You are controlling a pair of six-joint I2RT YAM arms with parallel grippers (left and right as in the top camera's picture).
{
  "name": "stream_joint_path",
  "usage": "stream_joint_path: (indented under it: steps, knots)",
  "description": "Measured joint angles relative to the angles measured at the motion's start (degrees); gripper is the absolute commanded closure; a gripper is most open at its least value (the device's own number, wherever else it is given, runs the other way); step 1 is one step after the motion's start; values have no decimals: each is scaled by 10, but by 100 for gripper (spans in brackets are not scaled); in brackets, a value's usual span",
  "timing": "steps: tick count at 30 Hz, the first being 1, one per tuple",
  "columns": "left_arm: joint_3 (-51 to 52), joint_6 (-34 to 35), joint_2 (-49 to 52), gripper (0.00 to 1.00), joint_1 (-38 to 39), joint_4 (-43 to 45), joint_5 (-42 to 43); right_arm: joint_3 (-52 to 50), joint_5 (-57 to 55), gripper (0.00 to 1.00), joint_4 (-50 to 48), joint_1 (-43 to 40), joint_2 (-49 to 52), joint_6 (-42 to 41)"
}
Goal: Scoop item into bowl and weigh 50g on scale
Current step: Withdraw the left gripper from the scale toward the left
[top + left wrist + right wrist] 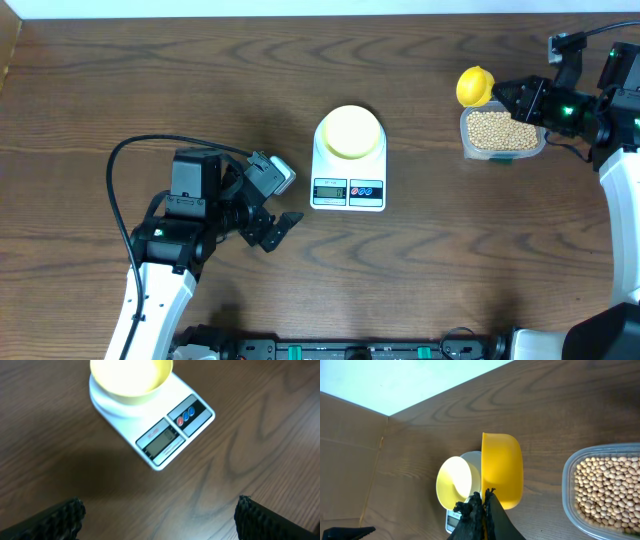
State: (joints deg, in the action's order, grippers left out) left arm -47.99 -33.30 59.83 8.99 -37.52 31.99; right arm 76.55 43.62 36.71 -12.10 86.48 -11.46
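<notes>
The pale yellow bowl [350, 132] sits empty on the white scale [348, 190] at the table's middle; both also show in the left wrist view, bowl [131, 377] and scale [172, 435]. Tan beans [498, 128] fill a clear tub [502, 153] at the right. My right gripper [520, 98] is shut on the handle of a bright yellow scoop [474, 86], holding it just left of and above the tub. In the right wrist view the scoop [502, 470] hangs empty beside the beans [607, 487]. My left gripper [272, 222] is open and empty, left of the scale.
A black cable [130, 170] loops by the left arm. The table's far edge meets a white wall [300, 8]. The right arm's body [615, 110] stands at the right edge by the tub.
</notes>
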Motion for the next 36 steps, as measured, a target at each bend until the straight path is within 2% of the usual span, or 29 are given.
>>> stream_joint_path:
  steps: [6, 16, 22, 29, 32, 36]
  knots:
    - [0, 0, 1, 2, 0, -7, -51, 0, 0, 99, 3, 0, 0, 1]
    - [0, -16, 1, 2, 0, 3, -63, 0, 0, 99, 8, 0, 0, 4]
    - [0, -68, 1, 2, -12, 3, -6, 0, 0, 99, 17, 0, 0, 8]
    - [10, -103, -8, 2, -116, -4, 99, 0, -4, 99, 18, 0, 0, 15]
    - [57, -119, -13, 2, -164, 7, 156, 0, -9, 99, 18, 0, 0, 15]
    - [81, -135, -13, 2, -167, 15, 177, 0, -11, 99, 19, 0, 0, 15]
